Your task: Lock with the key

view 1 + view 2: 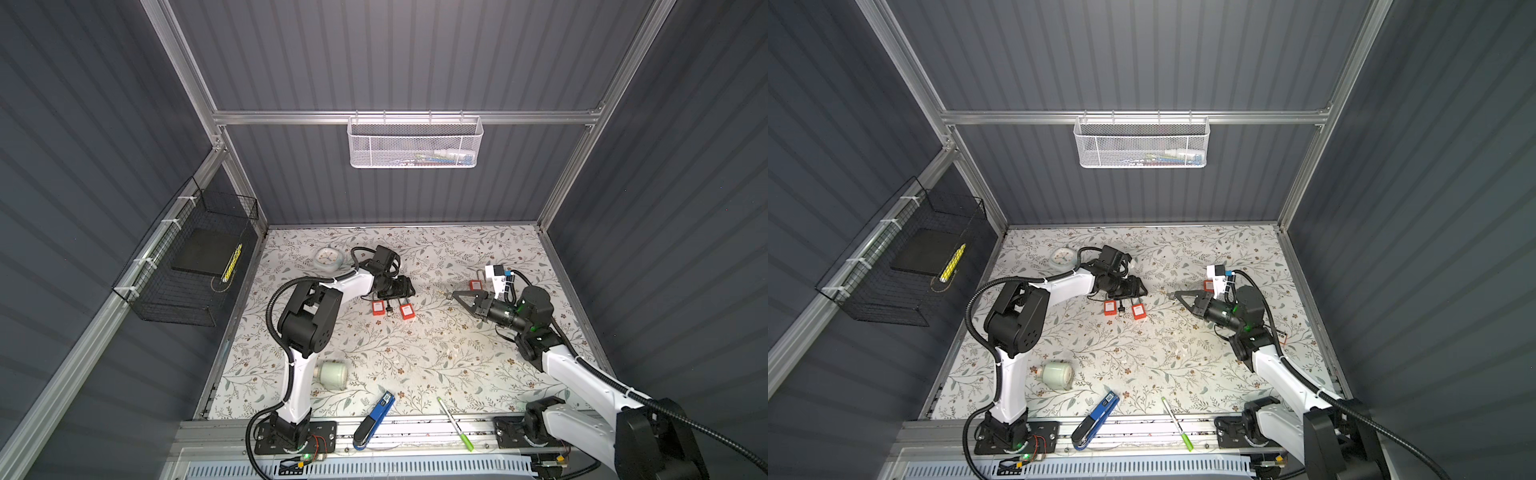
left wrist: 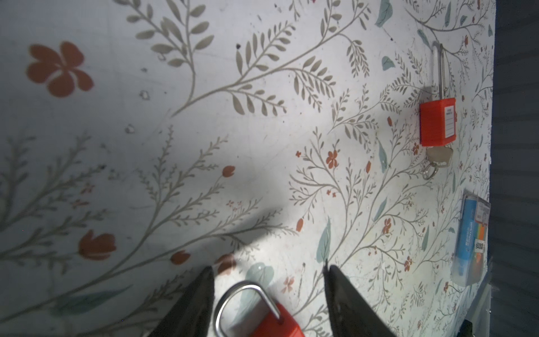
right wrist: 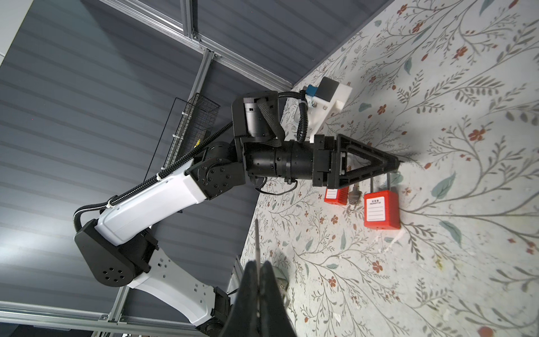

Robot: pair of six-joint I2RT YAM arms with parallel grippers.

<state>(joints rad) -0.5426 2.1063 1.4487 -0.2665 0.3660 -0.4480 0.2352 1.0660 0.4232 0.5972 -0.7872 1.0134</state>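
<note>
Left gripper (image 2: 268, 267): jaws released, standing apart on either side of the shackle of a red padlock (image 2: 277, 324) lying mid-worktop (image 1: 415, 365). Right gripper (image 1: 452, 294): jaws clenched on a key (image 3: 256, 245), well to the right of that padlock.

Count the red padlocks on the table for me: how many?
3. One red padlock and a second lie side by side at the left hand; the third lies farther right, behind the right hand. The arms may hide others.
</note>
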